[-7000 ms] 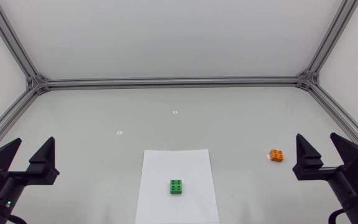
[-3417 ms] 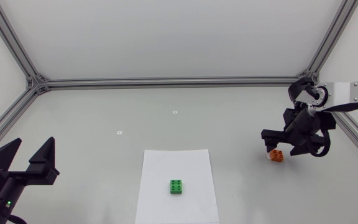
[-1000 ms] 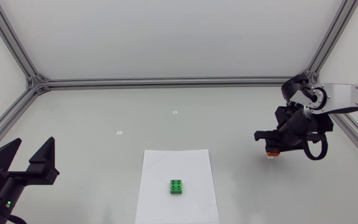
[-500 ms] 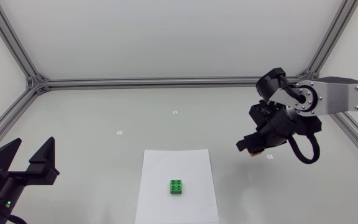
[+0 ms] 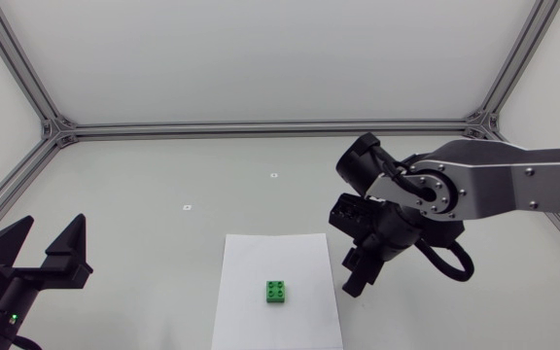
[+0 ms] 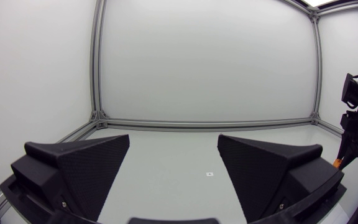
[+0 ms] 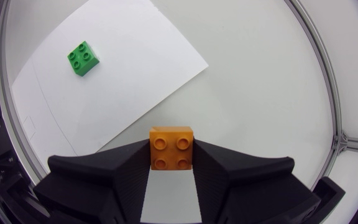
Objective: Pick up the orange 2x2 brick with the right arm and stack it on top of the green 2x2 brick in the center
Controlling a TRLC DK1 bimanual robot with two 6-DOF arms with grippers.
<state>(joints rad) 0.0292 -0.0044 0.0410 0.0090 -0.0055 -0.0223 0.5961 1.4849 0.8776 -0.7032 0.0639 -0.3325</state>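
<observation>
My right gripper (image 7: 171, 163) grips the orange brick (image 7: 171, 147) between both fingers, its studs facing the wrist camera. It hangs over the right edge of the white paper sheet (image 5: 261, 255), seemingly clear of the table (image 5: 163, 175), though my own arm hides the brick from above. The green brick (image 5: 276, 291) sits studs up on that sheet, apart from the orange one. My left gripper (image 5: 52, 233) rests at the table's left edge, jaws wide apart

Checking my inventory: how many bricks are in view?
2: the orange brick held in the right tool, the green brick on the white paper. None seems hidden.
</observation>
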